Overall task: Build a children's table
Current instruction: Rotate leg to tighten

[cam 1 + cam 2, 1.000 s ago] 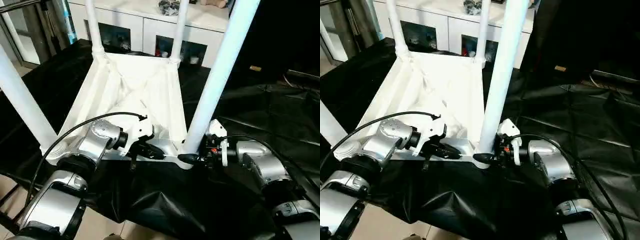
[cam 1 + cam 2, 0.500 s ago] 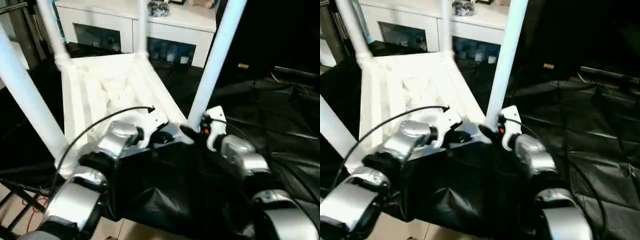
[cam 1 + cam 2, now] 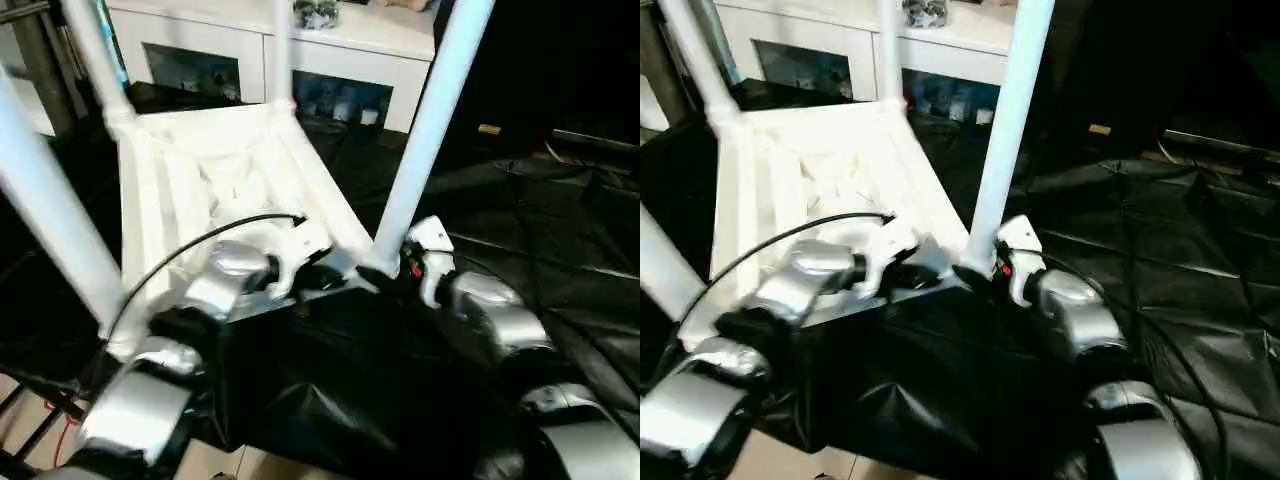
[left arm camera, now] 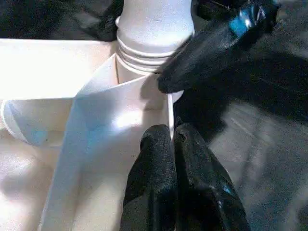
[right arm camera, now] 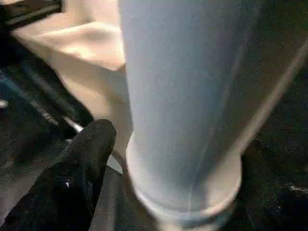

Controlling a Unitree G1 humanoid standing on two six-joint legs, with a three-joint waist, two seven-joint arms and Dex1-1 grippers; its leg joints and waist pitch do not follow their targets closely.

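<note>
Left gripper (image 3: 318, 278) is pinching the upturned table's (image 3: 215, 175) near rim on the black sheet (image 3: 560, 230); right gripper (image 3: 392, 278) is reaching the near-right leg (image 3: 425, 125). Left wrist view: fingers (image 4: 156, 159) are clamping the thin, stiff, slippery-looking edge. Right wrist view: one finger (image 5: 79, 166) is sitting beside the ridged base, grip unclear; that base looks the firmest hold.

Both forearms are rounded silver shells with black joints; a thin black cable (image 3: 190, 250) loops over the left one. White wrist housings carry glossy black fingers (image 4: 159, 178), and a small red-orange mark (image 3: 1007, 268) sits on the right wrist
</note>
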